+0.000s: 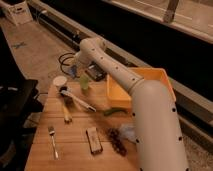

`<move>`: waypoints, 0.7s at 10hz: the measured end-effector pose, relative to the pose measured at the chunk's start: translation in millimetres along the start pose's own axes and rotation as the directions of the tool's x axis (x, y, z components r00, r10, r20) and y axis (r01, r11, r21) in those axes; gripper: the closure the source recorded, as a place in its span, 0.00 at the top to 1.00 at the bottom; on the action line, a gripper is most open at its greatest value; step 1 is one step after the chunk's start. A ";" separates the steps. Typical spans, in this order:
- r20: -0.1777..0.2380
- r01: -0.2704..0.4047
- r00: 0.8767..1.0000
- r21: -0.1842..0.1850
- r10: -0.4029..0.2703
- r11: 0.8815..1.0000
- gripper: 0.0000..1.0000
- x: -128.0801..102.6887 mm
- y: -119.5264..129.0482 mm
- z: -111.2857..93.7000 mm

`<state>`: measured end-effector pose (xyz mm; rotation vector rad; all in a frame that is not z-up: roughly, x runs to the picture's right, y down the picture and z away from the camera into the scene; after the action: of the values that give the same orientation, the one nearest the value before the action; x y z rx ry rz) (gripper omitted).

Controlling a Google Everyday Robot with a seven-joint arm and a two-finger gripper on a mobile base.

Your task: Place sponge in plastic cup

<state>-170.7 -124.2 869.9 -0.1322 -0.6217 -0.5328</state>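
One gripper (75,67), fingers pinching the sponge (73,72), hangs at the far edge of the table (75,127); centre it above the plastic cup (84,82) (just beside) before releasing.

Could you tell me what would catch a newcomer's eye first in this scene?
The big white robot arm stretches from the right foreground across the wooden table to its far edge, where its shut gripper hangs close beside the translucent light green plastic cup. Beside the arm sits a bright orange rectangular tray.
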 end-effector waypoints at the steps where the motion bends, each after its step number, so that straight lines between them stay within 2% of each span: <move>1: -0.002 -0.003 1.000 0.000 0.003 1.000 0.00 2.2 1.2 -1.0; 4: -0.004 -0.008 1.000 -0.002 0.008 1.000 0.00 1.9 1.2 -0.3; 7: -0.010 -0.044 0.999 0.004 0.044 0.999 0.00 7.4 11.7 20.5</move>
<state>-170.4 -111.7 891.3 -0.1389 -0.6092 -0.4895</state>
